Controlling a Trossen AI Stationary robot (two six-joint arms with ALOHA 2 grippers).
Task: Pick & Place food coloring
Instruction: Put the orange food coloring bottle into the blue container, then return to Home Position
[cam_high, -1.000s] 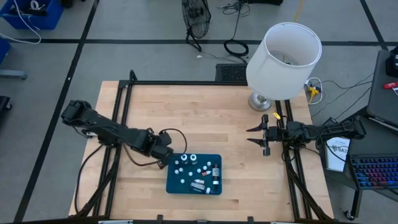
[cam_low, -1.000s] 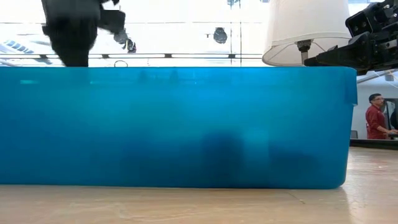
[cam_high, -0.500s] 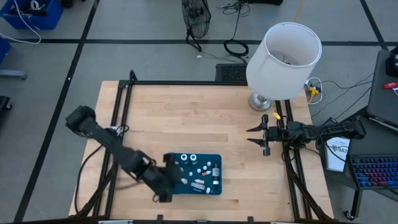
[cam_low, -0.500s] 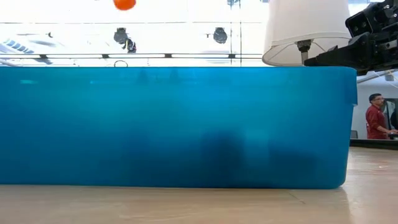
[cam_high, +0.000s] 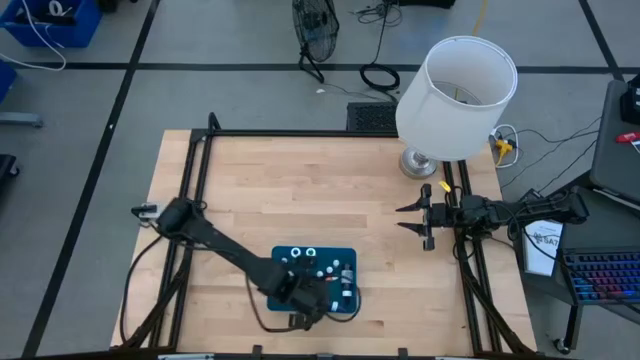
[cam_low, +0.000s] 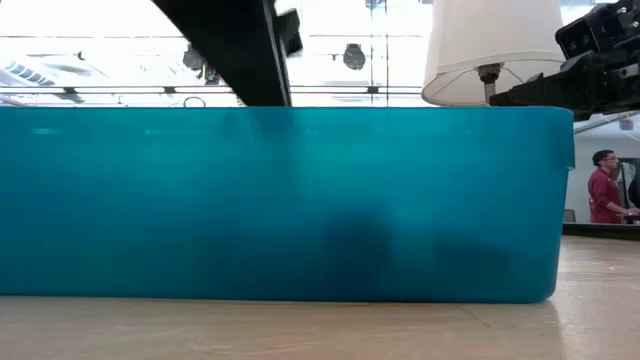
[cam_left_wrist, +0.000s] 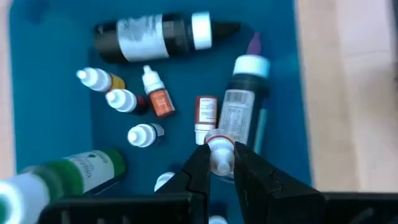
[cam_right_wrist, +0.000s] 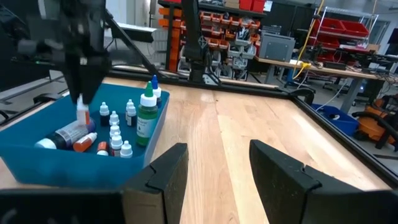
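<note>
The small bottle (cam_left_wrist: 219, 152) sits between my left hand's (cam_left_wrist: 219, 163) fingers, pinched at its white cap over the blue tray (cam_left_wrist: 43, 68). That grip looks thin: I judge the cap could slip free and the bottle drop among the other bottles (cam_left_wrist: 134, 102), knocking them about. The tall bottle (cam_left_wrist: 242, 102) lies just beside it and may snag. My right hand (cam_right_wrist: 214, 171) waits spread at the table's (cam_high: 330, 190) right edge.

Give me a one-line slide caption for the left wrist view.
Left gripper closes its fingers around a small white-capped food coloring bottle above the blue tray of bottles.
</note>
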